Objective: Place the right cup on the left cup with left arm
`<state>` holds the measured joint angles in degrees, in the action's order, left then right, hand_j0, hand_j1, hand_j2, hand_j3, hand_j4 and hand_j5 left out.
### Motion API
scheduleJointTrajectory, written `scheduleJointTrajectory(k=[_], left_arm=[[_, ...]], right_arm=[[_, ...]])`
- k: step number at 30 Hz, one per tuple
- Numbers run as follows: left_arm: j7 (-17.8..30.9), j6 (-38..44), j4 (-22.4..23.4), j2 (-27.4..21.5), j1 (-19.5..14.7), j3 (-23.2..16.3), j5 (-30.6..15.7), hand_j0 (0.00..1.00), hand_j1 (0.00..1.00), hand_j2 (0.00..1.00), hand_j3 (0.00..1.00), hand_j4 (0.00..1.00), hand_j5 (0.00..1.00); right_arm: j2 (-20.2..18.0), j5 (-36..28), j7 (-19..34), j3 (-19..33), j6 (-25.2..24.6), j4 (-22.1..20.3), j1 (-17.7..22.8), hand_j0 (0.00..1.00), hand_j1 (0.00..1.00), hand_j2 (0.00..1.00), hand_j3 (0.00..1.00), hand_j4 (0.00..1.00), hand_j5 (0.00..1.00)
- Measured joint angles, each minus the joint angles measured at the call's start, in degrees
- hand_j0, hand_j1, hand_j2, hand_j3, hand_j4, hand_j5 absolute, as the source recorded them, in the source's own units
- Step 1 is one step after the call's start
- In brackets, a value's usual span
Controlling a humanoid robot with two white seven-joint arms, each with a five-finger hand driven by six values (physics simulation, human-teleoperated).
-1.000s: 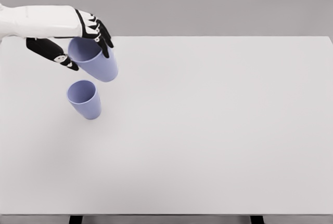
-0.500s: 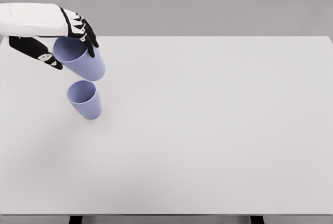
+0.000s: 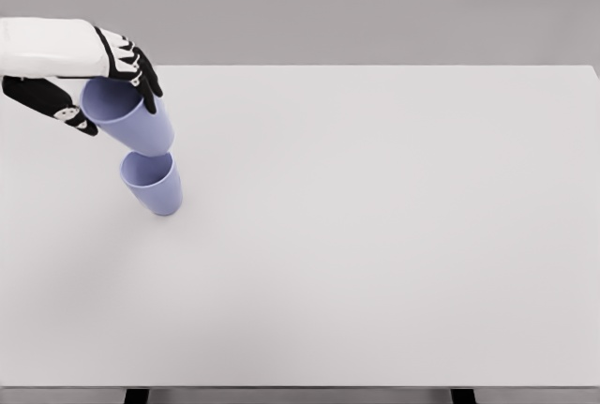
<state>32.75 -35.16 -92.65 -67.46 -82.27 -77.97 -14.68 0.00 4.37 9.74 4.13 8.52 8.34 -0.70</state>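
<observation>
Left robot hand (image 3: 94,76) clamped around rim of the held cup (image 3: 131,121), thumb one side, fingers (image 3: 141,74) other. Held cup tilted, its base just above and overlapping the far rim of the standing cup (image 3: 153,185), upright on the table (image 3: 375,235).

White table (image 3: 394,235), plain grey backdrop (image 3: 375,6)

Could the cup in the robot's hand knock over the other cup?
Possibly. The held lavender plastic cup is tilted and its base sits at the rim of the standing lavender cup on the white table; a skewed descent might tip it. The left hand grips only near the rim, so the cup could slip.
</observation>
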Motion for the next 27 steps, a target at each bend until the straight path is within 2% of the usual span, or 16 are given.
scheduleJointTrajectory(k=[12, 27], left_arm=[[0.0, 0.0, 1.6, -0.2, 0.1, -2.5, 1.2, 0.62, 0.62, 0.62, 0.62, 0.62, 0.62], [0.0, 0.0, 4.3, 0.9, 1.9, -2.8, 1.6, 0.62, 0.62, 0.62, 0.62, 0.62, 0.62]], right_arm=[[0.0, 0.0, 0.0, 0.0, 0.0, 0.0, -0.1, 1.00, 1.00, 1.00, 1.00, 1.00, 1.00], [0.0, 0.0, 0.0, 0.0, 0.0, 0.0, 0.0, 1.00, 1.00, 1.00, 1.00, 1.00, 1.00]])
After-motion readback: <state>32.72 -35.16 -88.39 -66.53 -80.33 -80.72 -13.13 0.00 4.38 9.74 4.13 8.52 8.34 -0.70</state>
